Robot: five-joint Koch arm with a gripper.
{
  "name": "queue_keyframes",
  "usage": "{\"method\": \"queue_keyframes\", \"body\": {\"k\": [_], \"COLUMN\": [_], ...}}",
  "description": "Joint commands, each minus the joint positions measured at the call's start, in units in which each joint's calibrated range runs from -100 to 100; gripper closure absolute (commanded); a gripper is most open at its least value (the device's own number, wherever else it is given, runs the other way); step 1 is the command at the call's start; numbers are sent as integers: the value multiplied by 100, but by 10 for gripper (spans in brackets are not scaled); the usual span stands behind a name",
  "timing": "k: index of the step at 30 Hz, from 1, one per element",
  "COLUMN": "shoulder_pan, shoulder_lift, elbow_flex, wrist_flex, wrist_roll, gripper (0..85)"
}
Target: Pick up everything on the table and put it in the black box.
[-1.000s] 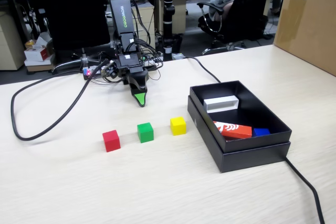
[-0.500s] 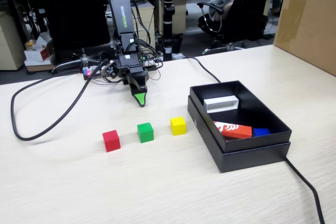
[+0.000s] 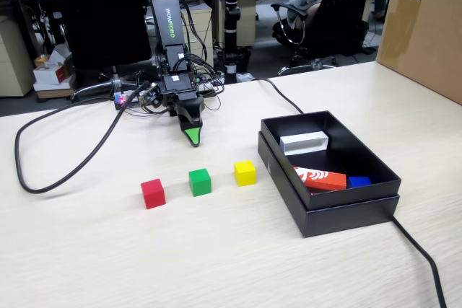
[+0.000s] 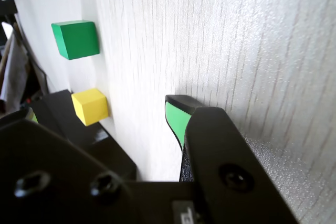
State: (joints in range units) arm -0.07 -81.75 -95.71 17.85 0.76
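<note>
- Fixed view first: the tabletop (image 3: 216, 265) is the largest thing here, a broad sheet of pale wood-grain laminate, smooth and flat, so small blocks sit steady on it.
- Next in size is the brown carton (image 3: 426, 27) at the far right edge, plain corrugated card, well apart from the work.
- The black box (image 3: 339, 210) sits to the right of the cubes, shallow, matte card, nested in its own lid; its open top looks easy to drop things into. Inside lie a white block (image 3: 304, 141), an orange-red block (image 3: 321, 178) with white marks, and something small and blue (image 3: 359, 181).
- The arm stands at the back of the tabletop, folded forward, with the fingers (image 3: 192, 137) pointing down just above the surface, behind the row of cubes and touching none. I judge it parked at rest, nothing picked yet.
- From either camera only one green-lined tip shows clearly, so I cannot tell whether the fingers are apart or together.
- Three plain, sharp-edged cubes stand in a spaced row, apart from each other: the red cube (image 3: 152, 193), the green cube (image 3: 199, 182) and the yellow cube (image 3: 245, 172), the yellow nearest the box. All three wait outside it.
- Wrist view shows green and yellow only.
</note>
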Motion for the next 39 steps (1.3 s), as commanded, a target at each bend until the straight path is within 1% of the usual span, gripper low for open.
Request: {"method": "queue_keyframes", "body": {"k": [1,8,12,15,18,20,24,29,31,33,34,39], "shoulder_pan": [-39,-103,-225,-361,-449,-498,-581,-733,-791,-879,-928,-1055], "shoulder_lift": [-12,-12,-70,-311,-379,-425,-414,-288,-127,194,424,1284], "elbow_flex": [6,33,178,595,1575,2218,3306,4684,4983,5410,5627,6407], "wrist_flex": [-9,-18,-217,-986,-2757,-3716,-4891,-6195,-6359,-6454,-6463,-6463], "wrist_roll": [20,10,-15,-88,-83,-59,-20,-44,-59,-98,-98,-166], "gripper": [374,363,379,380,380,380,380,383,388,428,434,432]}}
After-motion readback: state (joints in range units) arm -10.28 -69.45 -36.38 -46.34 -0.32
